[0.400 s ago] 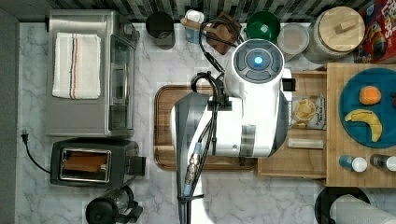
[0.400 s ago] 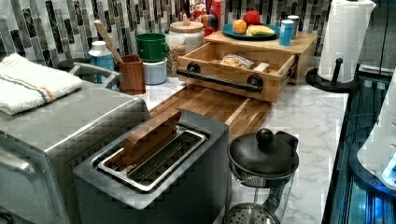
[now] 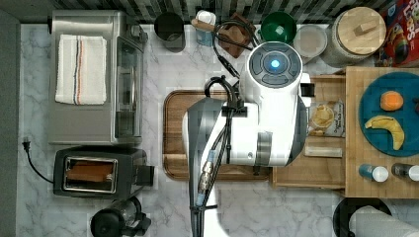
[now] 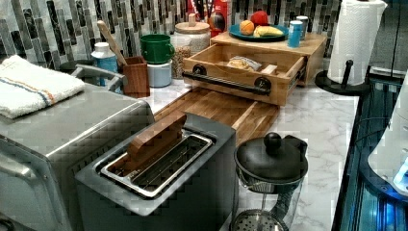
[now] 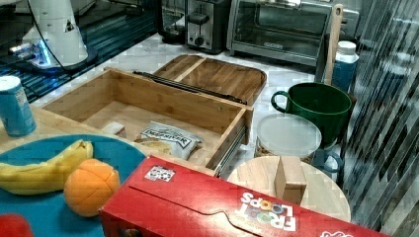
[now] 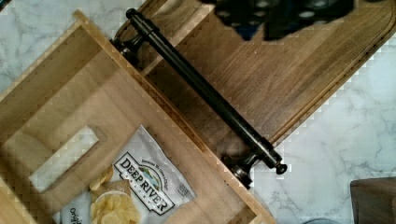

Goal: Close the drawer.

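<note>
over wooden tray point(image 6: 299, 88), drawer point(image 6: 116, 121) open, chip bag point(image 6: 140, 186) inside

Drawer point(image 4: 240, 72) pulled open, handle point(image 6: 203, 91) unobstructed — brown tray point(image 4: 216, 108) lying flat before it

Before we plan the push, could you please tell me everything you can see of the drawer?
The drawer is a shallow, rectangular, light-wood box with thin walls, pulled well out from under the thick wooden block top. A long black bar handle on two black mounts runs across its front, which stands over the edge of the darker wooden tray. A metal slide rail shows along one side in the right view. Inside lie a chip bag and a small pale block. Nothing touches the handle.
</note>
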{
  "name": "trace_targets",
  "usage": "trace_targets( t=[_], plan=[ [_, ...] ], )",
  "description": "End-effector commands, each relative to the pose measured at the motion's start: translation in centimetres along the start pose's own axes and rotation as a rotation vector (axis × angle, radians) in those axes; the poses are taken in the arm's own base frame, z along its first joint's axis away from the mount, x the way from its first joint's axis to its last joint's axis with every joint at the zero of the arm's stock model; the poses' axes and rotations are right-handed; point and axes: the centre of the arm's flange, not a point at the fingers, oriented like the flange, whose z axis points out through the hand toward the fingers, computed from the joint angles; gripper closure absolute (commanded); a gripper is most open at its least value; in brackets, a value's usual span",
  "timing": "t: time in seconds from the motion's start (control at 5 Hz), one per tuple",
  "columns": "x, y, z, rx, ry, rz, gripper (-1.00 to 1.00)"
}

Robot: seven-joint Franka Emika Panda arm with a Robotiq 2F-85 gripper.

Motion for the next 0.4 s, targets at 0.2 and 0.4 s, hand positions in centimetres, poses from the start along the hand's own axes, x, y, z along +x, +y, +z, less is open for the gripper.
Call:
trace_targets(
  t=[0.2, 0.4],
  plan=[
    [-2.6, -2.9, -0.7, 0.063, -0.075, -0.167, -1.00],
    [-6.2, -5.6, -1.1, 0.092, -0.069, -0.312, -1.00]
  ],
)
